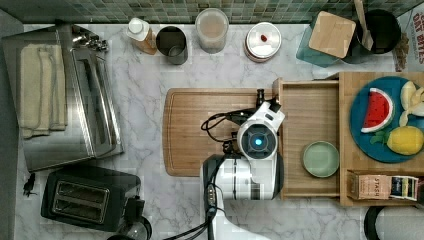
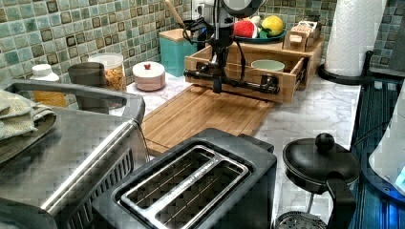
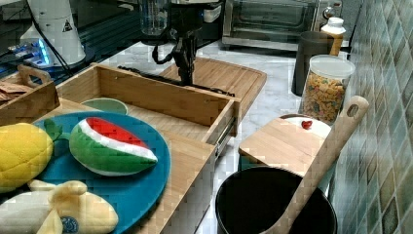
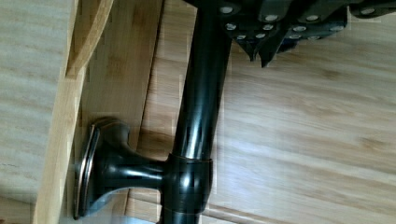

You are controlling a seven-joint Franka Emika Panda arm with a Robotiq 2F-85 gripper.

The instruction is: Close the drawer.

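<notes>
Drawer [image 1: 310, 115] pulled out over cutting board [image 1: 200, 125]; end effector [image 2: 217, 78] at handle [image 2: 239, 83], finger state unclear.

Tool's [image 4: 275, 28] fingertips visible at the wrist view's top, drawer handle [image 4: 198, 116] running out of frame.

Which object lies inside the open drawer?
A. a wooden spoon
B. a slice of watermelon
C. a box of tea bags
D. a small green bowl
D: the small green bowl sits on the floor of the pulled-out drawer, while the watermelon lies on the blue plate on top of the stand.
</notes>
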